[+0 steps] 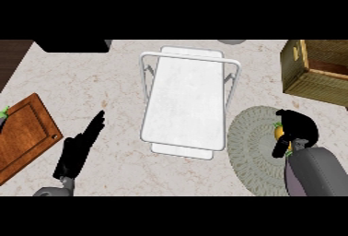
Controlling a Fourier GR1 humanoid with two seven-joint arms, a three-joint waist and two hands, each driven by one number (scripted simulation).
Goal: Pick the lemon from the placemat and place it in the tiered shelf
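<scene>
the right hand (298,125) sits over the lemon (279,132) on the round woven placemat (250,138), fingers curled round it and mostly hiding it. best to lift straight up, then carry it left over the white tiered shelf (183,97) before lowering. the left hand (78,152) rests on the worktop (102,83), fingers straight, together.

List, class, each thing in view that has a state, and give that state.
lemon: grasped by the right hand, over the placemat, mostly hidden.
right hand: shut on the lemon.
left hand: open, fingers straight, holding nothing.
tiered shelf: upright, no lemon on it yet.
</scene>
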